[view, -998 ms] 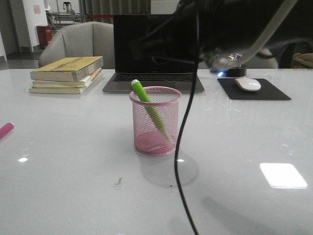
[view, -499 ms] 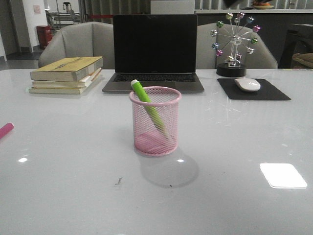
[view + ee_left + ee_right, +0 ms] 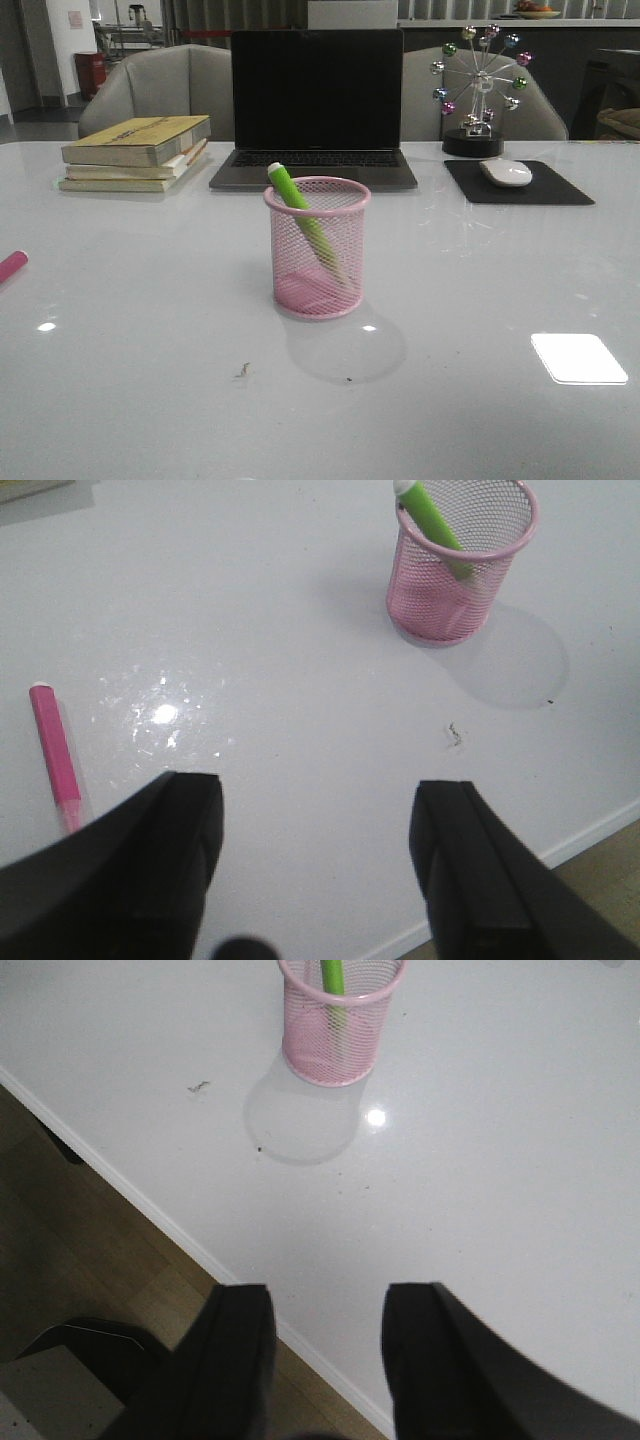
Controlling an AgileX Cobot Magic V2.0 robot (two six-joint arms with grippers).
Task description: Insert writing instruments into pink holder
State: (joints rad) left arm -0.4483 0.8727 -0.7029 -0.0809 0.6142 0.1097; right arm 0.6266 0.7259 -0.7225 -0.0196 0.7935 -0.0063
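Note:
The pink holder (image 3: 318, 250) stands mid-table with the green pen (image 3: 300, 212) leaning inside it, white tip up and to the left. Both wrist views also show the holder (image 3: 455, 575) (image 3: 340, 1022) and green pen (image 3: 432, 520) (image 3: 333, 978). The magenta-pink pen (image 3: 11, 266) (image 3: 56, 755) lies flat on the table at the far left. My left gripper (image 3: 318, 792) hangs open and empty over the table's near part, right of the pink pen. Above the table's front edge my right gripper (image 3: 328, 1300) is open and empty. Neither arm shows in the front view.
Behind the holder sits an open laptop (image 3: 316, 105). A stack of books (image 3: 137, 150) lies back left. A mouse (image 3: 506, 172) on a black pad (image 3: 520, 184) and a ball-wheel ornament (image 3: 478, 90) are back right. The white table (image 3: 480, 400) ends in a front edge (image 3: 150, 1210).
One second ago a dark arm and its cable filled the upper right and middle of the front view; it has since withdrawn out of view. Holder and pens have not moved.

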